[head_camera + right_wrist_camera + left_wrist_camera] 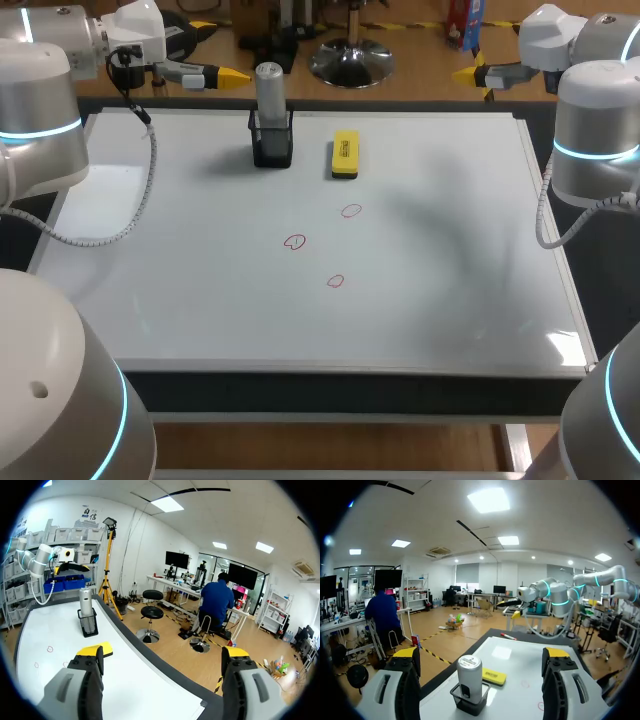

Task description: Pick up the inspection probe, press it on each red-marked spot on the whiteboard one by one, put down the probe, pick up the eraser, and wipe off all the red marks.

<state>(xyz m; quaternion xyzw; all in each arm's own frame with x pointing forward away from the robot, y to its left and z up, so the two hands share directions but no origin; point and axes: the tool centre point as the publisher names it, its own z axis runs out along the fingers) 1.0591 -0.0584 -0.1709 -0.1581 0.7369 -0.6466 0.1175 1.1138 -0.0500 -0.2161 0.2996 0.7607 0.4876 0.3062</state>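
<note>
Left pincer and right pincer both spread, holding nothing

Both pincers hung beyond the far edge of the whiteboard, one towards each far corner, yellow-tipped fingers wide apart. A small black mesh holder, square and open-topped, stood near the board's far edge with the probe upright inside it: a smooth grey cylinder, its top well above the rim. Just beside the holder lay the eraser, a flat yellow block on a dark base. Three red marks, small hand-drawn loops, sat apart from each other near the middle of the glossy white board covering the tabletop.
</note>
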